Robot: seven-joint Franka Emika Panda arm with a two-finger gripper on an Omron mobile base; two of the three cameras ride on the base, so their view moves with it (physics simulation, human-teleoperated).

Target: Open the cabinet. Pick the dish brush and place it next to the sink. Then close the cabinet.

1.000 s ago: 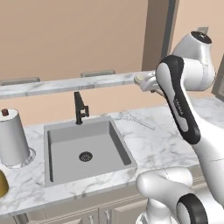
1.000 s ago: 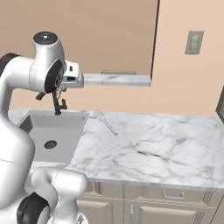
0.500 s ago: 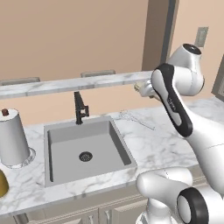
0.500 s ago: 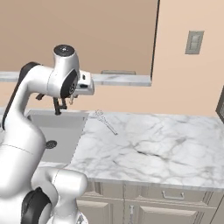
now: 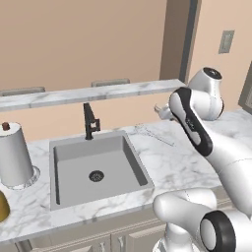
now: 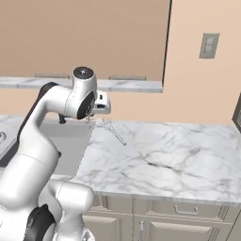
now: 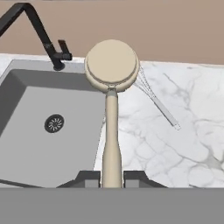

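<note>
- Two-finger dark pincer (image 7: 112, 178): clenched on the thin beige handle of the dish brush with a round pale beige head (image 7: 111, 65), the handle running up between the two finger tips.
- Dish brush: held in the air above the right rim of the sink, its head hanging over the spot where the rim meets the white marble counter (image 7: 175, 148), toward the counter's back edge.
- Rectangular grey sink with a round drain (image 5: 93, 167): set into the counter; the drain lies near the basin's middle.
- Black angular faucet (image 5: 89, 121): stands at the sink's back rim, near the back edge of the counter.
- Thin wire whisk with a pale handle (image 7: 155, 98): lies flat on the counter just right of the sink, close beside the brush head in the hand view.
- White paper-towel roll on a stand (image 5: 15, 155): upright at the counter's left end, left of the sink.
- Marble ledge (image 5: 98, 91): runs along the wall behind the faucet.
</note>
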